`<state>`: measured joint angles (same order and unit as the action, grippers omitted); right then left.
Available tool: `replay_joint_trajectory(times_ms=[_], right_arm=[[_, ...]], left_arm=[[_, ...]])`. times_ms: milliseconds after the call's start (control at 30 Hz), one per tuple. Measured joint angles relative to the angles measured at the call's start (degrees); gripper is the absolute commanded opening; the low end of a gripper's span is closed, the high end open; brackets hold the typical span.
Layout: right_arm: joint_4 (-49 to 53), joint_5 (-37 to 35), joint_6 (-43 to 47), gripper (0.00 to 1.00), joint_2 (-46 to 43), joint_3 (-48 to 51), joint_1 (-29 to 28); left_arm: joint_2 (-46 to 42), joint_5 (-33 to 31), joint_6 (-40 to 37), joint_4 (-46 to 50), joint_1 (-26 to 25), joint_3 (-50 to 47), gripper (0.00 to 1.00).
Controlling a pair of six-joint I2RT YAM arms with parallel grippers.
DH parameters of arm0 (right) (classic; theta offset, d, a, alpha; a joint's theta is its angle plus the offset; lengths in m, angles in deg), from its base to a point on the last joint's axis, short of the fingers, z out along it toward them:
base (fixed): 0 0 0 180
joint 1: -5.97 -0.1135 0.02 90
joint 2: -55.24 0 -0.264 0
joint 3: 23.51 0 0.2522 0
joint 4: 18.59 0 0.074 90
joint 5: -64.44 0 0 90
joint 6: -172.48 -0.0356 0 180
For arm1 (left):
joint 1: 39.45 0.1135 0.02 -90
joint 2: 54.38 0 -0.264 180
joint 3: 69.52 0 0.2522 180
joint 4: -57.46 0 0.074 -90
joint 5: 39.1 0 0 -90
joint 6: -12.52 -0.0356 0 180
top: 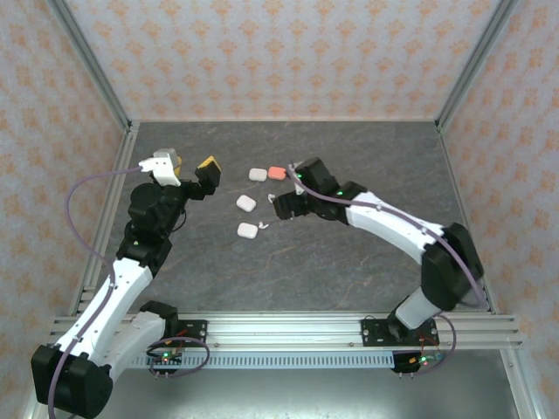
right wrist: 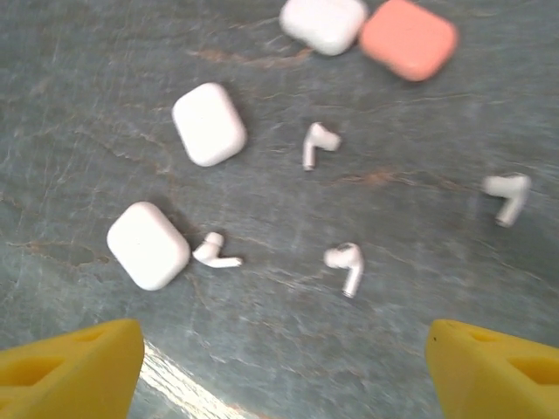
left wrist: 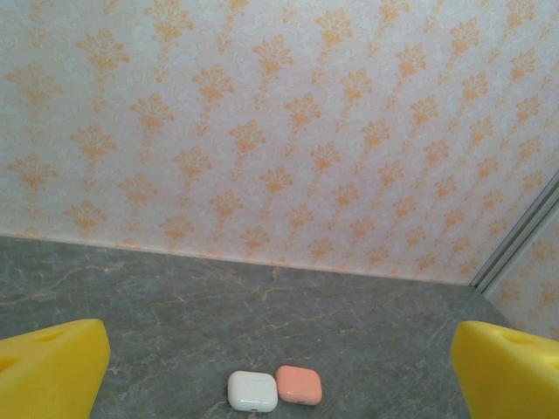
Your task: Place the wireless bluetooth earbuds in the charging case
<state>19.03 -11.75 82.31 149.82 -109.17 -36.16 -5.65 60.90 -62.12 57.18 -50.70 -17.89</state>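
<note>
Right fingers (right wrist: 70, 371) parted wide over loose white earbuds (right wrist: 348, 264), holding nothing, left fingers (left wrist: 48, 371) parted, empty

Four white earbuds (right wrist: 347, 264) lie scattered beside four closed cases (right wrist: 209, 123)

In the right wrist view the white case (right wrist: 323, 22) just left of the coral case (right wrist: 409, 37) is cut by the top edge, and the earbuds (right wrist: 348, 264) below the coral case look blurred. From above, the right gripper (top: 279, 207) covers the spot just below the coral case.
</note>
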Motion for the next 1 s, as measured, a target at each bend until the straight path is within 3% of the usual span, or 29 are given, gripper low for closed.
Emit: replay_joint_trajectory(times_ms=[567,1000], right_arm=[[9.55,0.59,6.05,0.73,28.06,-24.87,-9.25],[12.85,1.14,7.65,0.66,34.49,-30.49,-9.77]], left_arm=[[-1.4,-0.2,-0.76,4.46,0.0,0.87,1.0],[-1.4,-0.7,-0.87,5.79,0.0,1.09,1.0]])
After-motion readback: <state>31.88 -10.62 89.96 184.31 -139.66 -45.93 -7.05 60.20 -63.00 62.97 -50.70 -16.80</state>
